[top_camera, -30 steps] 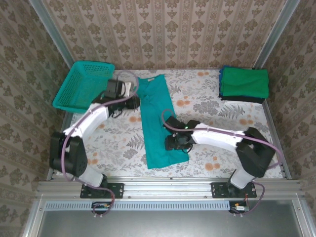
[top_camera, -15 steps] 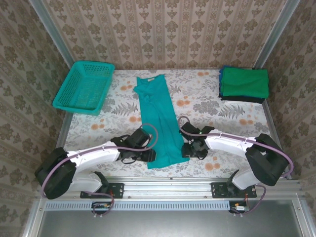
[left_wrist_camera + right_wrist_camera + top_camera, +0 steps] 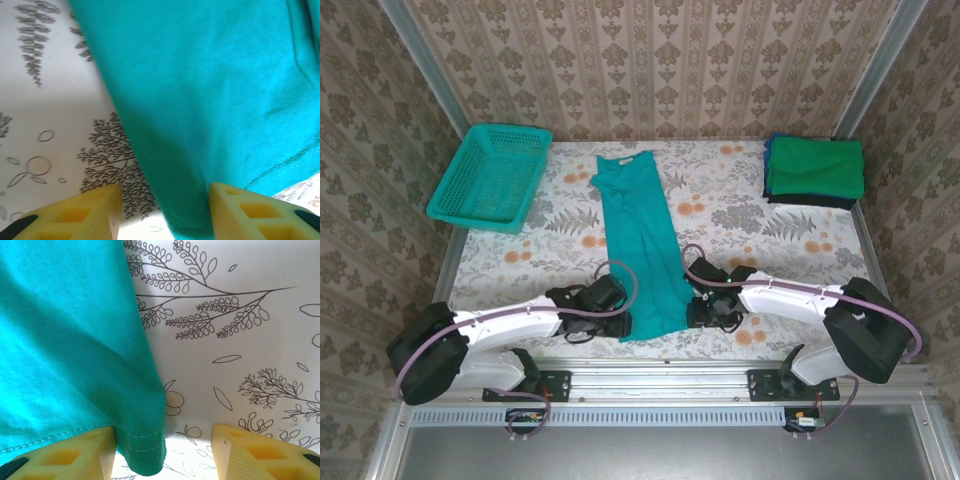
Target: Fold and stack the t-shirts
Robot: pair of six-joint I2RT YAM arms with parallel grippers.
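A teal t-shirt (image 3: 640, 240), folded lengthwise into a long narrow strip, lies down the middle of the table, collar at the far end. My left gripper (image 3: 617, 320) is low at its near-left hem corner. In the left wrist view the gripper (image 3: 165, 220) stands open, the stitched hem (image 3: 200, 220) between its yellow fingers (image 3: 95, 215). My right gripper (image 3: 698, 312) is at the near-right corner. Its wrist view shows it (image 3: 165, 455) open, the cloth corner (image 3: 145, 450) against the left finger (image 3: 75, 455). A stack of folded t-shirts (image 3: 815, 168), green on top, sits back right.
A teal mesh basket (image 3: 490, 175) rests at the back left corner. The flower-print tablecloth (image 3: 540, 260) covers the table. Patterned walls enclose the back and sides. The near edge rail (image 3: 650, 375) lies just in front of both grippers.
The left arm swung from the collar end by the basket to the near-left hem corner. The right gripper slid off the strip to its near-right corner. Both have settled lower.
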